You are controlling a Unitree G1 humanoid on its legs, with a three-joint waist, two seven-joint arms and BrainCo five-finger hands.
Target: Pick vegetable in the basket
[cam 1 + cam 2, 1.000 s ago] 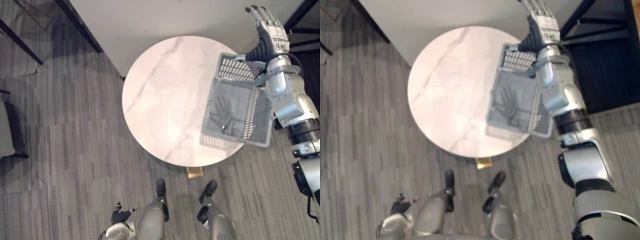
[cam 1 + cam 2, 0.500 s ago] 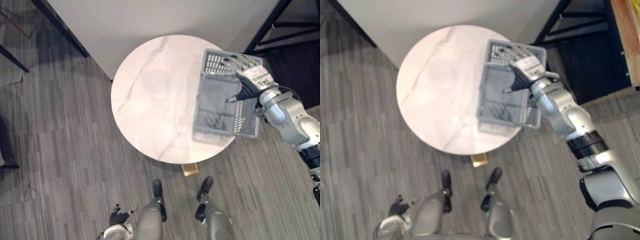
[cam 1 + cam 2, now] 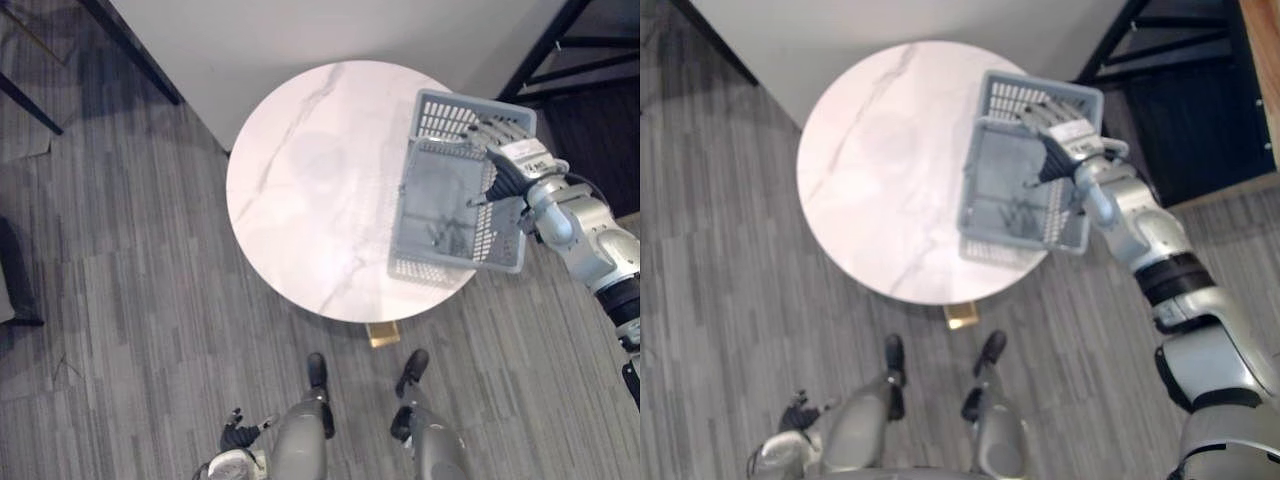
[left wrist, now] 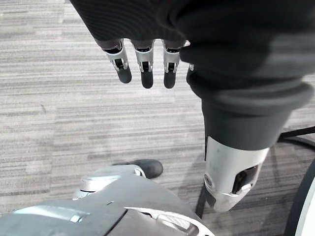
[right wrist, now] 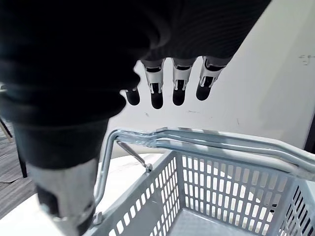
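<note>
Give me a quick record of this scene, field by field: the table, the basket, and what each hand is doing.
table: round, white marbled top
basket: grey plastic with slotted walls, at the table's edge on the robot's right
handle: metal bar below the fingertips, not grasped
basket floor: bare where it shows
right hand: above the basket, fingers straight, holding nothing
left hand: low beside the robot, fingers relaxed, idle
</note>
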